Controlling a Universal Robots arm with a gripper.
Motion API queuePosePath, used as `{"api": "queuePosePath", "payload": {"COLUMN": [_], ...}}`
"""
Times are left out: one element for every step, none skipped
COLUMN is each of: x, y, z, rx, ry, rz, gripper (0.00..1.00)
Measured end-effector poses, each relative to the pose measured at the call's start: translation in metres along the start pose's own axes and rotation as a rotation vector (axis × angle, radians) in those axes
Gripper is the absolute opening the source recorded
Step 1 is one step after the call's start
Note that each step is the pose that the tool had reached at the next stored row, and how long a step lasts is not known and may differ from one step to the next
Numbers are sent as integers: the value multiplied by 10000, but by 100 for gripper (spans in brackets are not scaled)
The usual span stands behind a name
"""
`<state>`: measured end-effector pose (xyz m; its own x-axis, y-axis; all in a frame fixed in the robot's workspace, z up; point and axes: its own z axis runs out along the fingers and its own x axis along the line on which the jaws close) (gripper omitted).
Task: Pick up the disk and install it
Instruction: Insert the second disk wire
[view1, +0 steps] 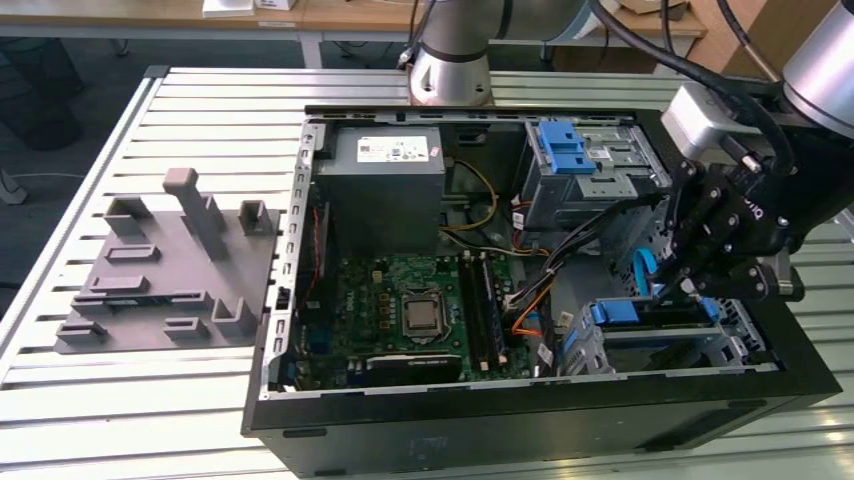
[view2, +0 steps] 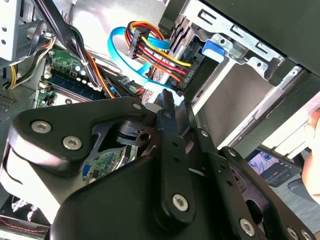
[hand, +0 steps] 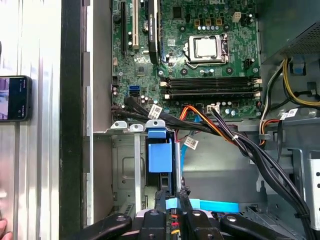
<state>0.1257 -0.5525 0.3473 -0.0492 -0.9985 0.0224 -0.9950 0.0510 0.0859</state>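
I have the hand (view1: 683, 288) down inside the case (view1: 534, 432), at the exterior view's right side. It is right above the small cage (view1: 747, 332). In the first wrist view the hand (hand: 170, 194) is at the end of the disk (hand: 160, 156). The disk stands on its edge in the cage (hand: 125, 155), and I see its blue clips. I cannot tell if the hand is open or gripping. I think the disk is almost in. I cannot tell if it is pushed all the way home.

Legible text: DELL on the motherboard, stickers' print unreadable
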Motion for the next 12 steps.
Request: {"api": "queuePosePath", "payload": {"x": [1, 0, 0, 0, 0, 0, 0, 0, 0, 0, 0, 0], "y": [0, 1, 1, 1, 1, 1, 1, 1, 1, 1, 1, 1], "z": [-6, -6, -6, -7, -8, -9, -9, -9, -9, -10, -10, -10], "rx": [0, 0, 0, 0, 0, 0, 0, 0, 0, 0, 0, 0], "ry": [-1, -3, -3, -3, -1, 0, -1, 0, 0, -1, 0, 0], "rz": [-1, -1, 0, -1, 0, -1, -1, -1, 0, -1, 0, -1], "gripper": [24, 23, 23, 16, 16, 11, 11, 11, 11, 11, 11, 11]}}
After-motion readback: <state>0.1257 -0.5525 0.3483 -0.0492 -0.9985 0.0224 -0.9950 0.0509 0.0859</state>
